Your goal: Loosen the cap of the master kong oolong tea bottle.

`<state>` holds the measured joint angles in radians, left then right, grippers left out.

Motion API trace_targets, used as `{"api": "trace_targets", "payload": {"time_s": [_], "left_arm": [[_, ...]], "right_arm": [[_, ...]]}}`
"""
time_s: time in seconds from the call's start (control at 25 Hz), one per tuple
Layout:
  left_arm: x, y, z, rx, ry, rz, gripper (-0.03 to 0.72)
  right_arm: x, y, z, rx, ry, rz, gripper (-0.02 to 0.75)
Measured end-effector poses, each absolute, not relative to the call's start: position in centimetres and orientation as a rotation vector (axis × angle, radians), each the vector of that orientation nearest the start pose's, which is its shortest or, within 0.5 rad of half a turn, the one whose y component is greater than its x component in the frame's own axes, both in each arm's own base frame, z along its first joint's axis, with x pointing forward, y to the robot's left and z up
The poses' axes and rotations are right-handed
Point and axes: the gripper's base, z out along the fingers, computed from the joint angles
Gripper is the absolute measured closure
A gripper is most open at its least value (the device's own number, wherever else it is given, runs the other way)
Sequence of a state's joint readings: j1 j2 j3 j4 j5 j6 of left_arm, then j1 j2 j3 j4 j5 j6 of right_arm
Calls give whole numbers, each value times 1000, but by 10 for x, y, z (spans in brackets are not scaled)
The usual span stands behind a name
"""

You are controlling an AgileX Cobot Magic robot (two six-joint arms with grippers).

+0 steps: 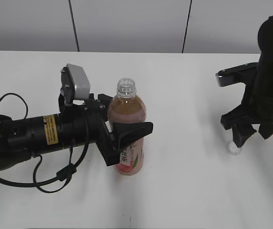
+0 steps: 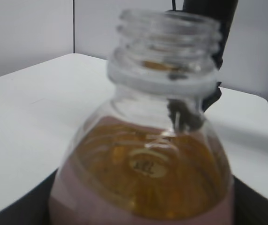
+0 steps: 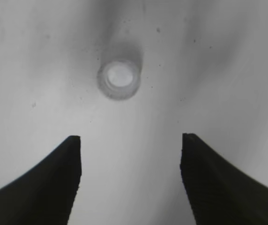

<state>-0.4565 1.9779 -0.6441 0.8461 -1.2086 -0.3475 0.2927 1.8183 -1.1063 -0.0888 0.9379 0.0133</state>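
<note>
The master kong oolong tea bottle (image 1: pixel 127 114) stands upright on the white table with its neck bare and no cap on it; it fills the left wrist view (image 2: pixel 145 154). My left gripper (image 1: pixel 127 136) is shut on the bottle's body around the pink label. The white cap (image 1: pixel 233 148) lies on the table at the right, open side up, and shows in the right wrist view (image 3: pixel 119 78). My right gripper (image 3: pixel 130 140) is open and empty just above the cap, apart from it; it also shows in the exterior view (image 1: pixel 251 131).
The white table (image 1: pixel 184 191) runs to a grey panelled wall at the back. A loose black cable (image 1: pixel 55 179) hangs under the left arm near the front left.
</note>
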Motion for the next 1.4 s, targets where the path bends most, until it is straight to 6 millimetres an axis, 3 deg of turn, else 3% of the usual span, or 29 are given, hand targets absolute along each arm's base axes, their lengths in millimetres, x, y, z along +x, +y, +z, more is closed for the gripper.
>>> {"api": "trace_targets", "payload": {"time_s": [0.2,0.36,0.48,0.6,0.72,0.96,1.12,1.28,1.4], "left_arm": [[252,-194,124,970,1531,-981,233],[252,-194,124,967,1533,-981,233],[253,-194,124,966,1534,-980,233],[253,-194,124,965,1534,-981,233],[253,-194,124,965,1535,-980,233],[253,-194,124,965,1536,-979,233],[253,-194,124,971,1533,-976,233],[252,-194,123,975,1530,-974,228],[252,-194,123,975,1529,-972,157]], "right_arm": [[310,87,168,-514,3094,-109,219],[295,83,213,-480,3025,-78,220],[270,76,258,-449,2952,-44,223],[231,66,295,-419,2847,0,223],[185,53,316,-401,2763,24,223],[89,25,325,-361,2545,91,224],[46,13,314,-339,2403,118,224],[21,5,298,-325,2308,132,224],[15,3,282,-327,2300,132,224]]}}
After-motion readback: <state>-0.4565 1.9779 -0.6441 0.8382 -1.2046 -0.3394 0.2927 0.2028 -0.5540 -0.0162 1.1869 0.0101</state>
